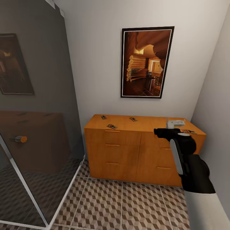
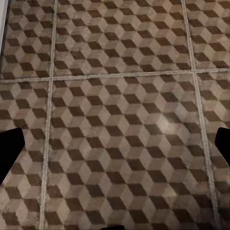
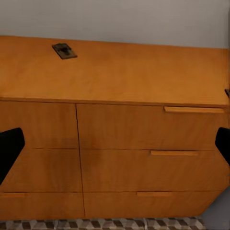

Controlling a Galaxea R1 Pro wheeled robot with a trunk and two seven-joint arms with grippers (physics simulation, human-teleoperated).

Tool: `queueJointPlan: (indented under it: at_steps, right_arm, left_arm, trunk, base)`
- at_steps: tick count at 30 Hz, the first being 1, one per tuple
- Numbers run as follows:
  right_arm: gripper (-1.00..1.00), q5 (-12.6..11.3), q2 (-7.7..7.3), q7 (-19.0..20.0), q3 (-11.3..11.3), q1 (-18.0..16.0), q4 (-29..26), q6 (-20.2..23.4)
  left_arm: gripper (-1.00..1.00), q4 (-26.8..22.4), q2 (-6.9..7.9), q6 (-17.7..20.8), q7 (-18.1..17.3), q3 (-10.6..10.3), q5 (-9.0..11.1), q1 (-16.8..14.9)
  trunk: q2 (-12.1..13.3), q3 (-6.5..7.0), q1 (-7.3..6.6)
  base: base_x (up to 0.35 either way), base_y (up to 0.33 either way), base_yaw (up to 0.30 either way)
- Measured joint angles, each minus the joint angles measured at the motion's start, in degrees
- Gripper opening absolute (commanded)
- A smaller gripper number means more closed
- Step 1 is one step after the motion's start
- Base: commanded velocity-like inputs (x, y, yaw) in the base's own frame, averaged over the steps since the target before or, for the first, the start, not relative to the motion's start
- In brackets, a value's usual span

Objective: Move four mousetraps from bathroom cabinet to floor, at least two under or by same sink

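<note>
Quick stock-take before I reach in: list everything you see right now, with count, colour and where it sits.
mousetraps: four, tan with dark parts, lying apart on the cabinet top
cabinet: one, orange-brown wood with bar handles, against the back wall
framed picture: one, black frame, warm log interior, on the wall above the cabinet
glass shower panel: one, dark and reflective, with a round knob, at the left
bathroom floor: brown, beige and white cube tiles, in front of the cabinet
right gripper: black-fingered, on a black arm, over the cabinet's right end; whether its jaws are open is unclear
</note>
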Motion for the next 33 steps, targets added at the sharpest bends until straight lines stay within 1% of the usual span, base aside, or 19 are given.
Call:
queueJointPlan:
  at_steps: [6,11,12,13,18,19,20,25,29,33]
  right_arm:
    - [1.00,-0.02,0.23,-0.04,0.19,-5.44,0.86,0.20]
    - [1.00,-0.05,0.74,0.00,0.69,-10.45,3.34,0.40]
    - [1.00,-0.05,0.87,0.03,0.85,-11.44,4.22,0.42]
    - [1.00,-0.06,1.07,0.07,1.07,-13.35,6.41,0.44]
    - [1.00,-0.05,1.65,0.12,1.41,-18.56,13.83,0.37]
    - [1.00,-0.08,1.92,0.13,1.46,-19.61,15.53,0.35]
    - [1.00,-0.14,2.63,0.12,1.59,-21.61,19.01,0.30]
    - [1.00,-0.10,5.35,0.06,1.70,-25.71,27.23,0.14]
    - [1.00,-0.07,7.13,-0.28,1.76,-27.37,31.54,0.08]
    - [1.00,-0.08,8.53,-0.65,1.86,-28.06,33.78,0.03]
  left_arm:
    - [1.00,0.01,-0.02,0.00,-0.05,0.00,-0.04,0.00]
    - [1.00,0.01,-0.02,0.05,-0.06,0.00,-0.05,0.00]
    - [1.00,0.03,-0.02,0.05,-0.06,0.00,-0.05,0.00]
    - [1.00,0.06,-0.02,0.06,-0.06,0.00,-0.02,0.00]
    - [1.00,0.08,-0.13,0.05,-0.06,-0.04,-0.05,0.00]
    - [1.00,0.08,-0.18,0.06,-0.06,-0.04,-0.05,0.00]
    - [1.00,0.10,-0.29,0.03,-0.06,-0.07,-0.05,0.00]
    - [1.00,0.10,-0.60,0.06,-0.11,-0.13,-0.05,0.00]
    - [1.00,0.11,-0.73,0.05,-0.13,-0.14,-0.06,0.00]
    - [1.00,0.11,-0.78,0.05,-0.13,-0.18,-0.06,0.00]
  trunk:
    - [0.00,0.00,0.00]
    - [0.00,0.00,0.00]
    - [0.00,0.00,0.00]
    - [0.00,0.00,0.00]
    - [0.00,0.00,0.00]
    - [0.00,0.00,0.00]
    - [0.00,0.00,0.00]
    - [0.00,0.00,0.00]
    - [0.00,0.00,0.00]
    - [0.00,0.00,0.00]
  base:
    - [0.000,0.000,0.000]
    - [0.000,0.000,0.000]
    - [0.000,0.000,0.000]
    - [0.000,0.000,0.000]
    - [0.000,0.000,0.000]
    - [0.000,0.000,0.000]
    - [0.000,0.000,0.000]
    - [0.000,0.000,0.000]
    - [0.000,0.000,0.000]
    - [0.000,0.000,0.000]
